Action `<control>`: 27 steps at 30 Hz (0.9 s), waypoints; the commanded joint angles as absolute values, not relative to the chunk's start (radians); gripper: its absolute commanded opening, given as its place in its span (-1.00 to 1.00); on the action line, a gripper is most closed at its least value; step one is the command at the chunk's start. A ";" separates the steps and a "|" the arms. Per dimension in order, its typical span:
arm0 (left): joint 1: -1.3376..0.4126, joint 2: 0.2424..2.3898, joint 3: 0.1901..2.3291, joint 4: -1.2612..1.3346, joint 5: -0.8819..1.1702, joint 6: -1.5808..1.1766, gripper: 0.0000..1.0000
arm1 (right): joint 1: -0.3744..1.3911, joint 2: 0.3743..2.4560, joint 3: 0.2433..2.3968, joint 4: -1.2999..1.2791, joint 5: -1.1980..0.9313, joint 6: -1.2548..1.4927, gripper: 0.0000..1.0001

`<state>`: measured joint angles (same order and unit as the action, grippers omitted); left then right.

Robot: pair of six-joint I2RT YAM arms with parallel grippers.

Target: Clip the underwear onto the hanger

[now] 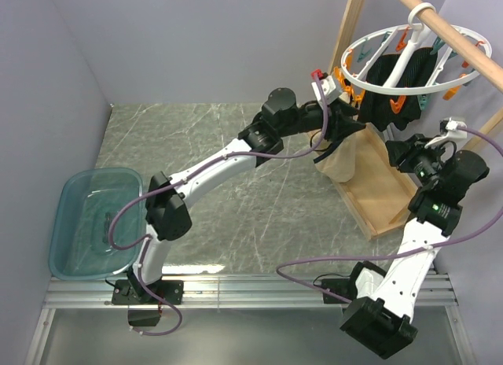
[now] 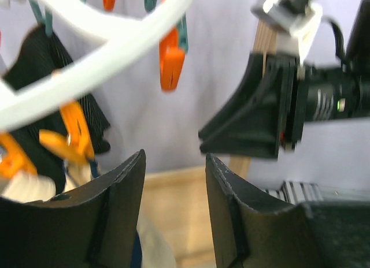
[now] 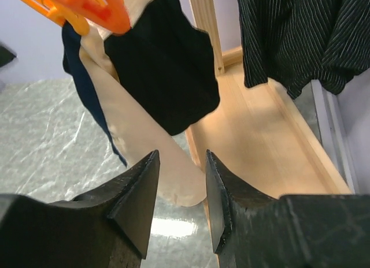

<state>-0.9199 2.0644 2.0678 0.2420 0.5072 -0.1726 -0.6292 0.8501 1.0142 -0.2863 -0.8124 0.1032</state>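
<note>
Since the underwear [image 3: 136, 146] hangs from an orange clip [image 3: 87, 5] under the hanger [image 2: 98, 66], beige body drooping beside the wooden frame base [image 3: 260, 135], you look done or nearly done with clipping. Can't tell if its low end touches the tabletop [image 3: 46, 135]. Left gripper [image 2: 173, 164] sits up by the ring, jaws spread, nothing between them. Right gripper [image 3: 182, 164] faces the cloth from below, jaws spread too, empty, probably placed to steady it. Black striped garment [image 3: 300, 37] hangs alongside; stay clear. Check the clip's bite.
</note>
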 commanded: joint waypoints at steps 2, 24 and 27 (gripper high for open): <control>-0.948 2.140 2.220 0.339 0.480 -0.169 0.02 | -0.637 0.778 0.924 0.033 -0.805 0.202 -0.12; -0.953 2.166 2.246 0.465 0.446 -0.368 0.06 | -0.468 0.851 0.939 0.345 -0.838 0.094 -0.10; -0.953 2.166 2.252 0.456 0.431 -0.388 0.06 | -0.440 0.851 0.939 0.339 -0.836 0.062 -0.14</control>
<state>-0.9497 2.1883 2.2169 0.4217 0.4461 -0.3523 -0.4637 0.8551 0.8978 0.2993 -0.8509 0.1307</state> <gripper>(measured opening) 0.529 0.436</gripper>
